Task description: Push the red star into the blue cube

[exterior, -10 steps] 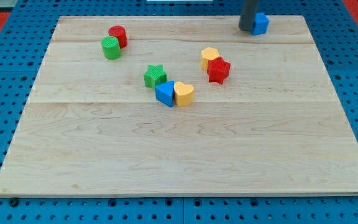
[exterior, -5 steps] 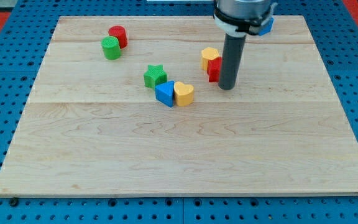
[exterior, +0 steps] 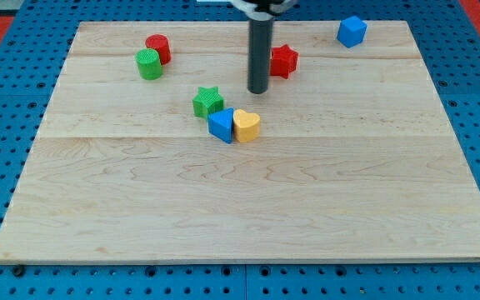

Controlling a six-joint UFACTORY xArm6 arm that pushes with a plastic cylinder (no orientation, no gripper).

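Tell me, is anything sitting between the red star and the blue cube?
No. In the camera view, only bare wood lies between the red star and the blue cube. My tip sits on the star's other side, toward the view's left.

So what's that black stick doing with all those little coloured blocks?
It's a robot arm's rod, and my tip pushes blocks across the wooden board. The job is to push the red star into the blue cube. Right now my tip sits just left of and slightly below the star, and the cube is apart from it, up near the board's top right edge. The two aren't touching yet.
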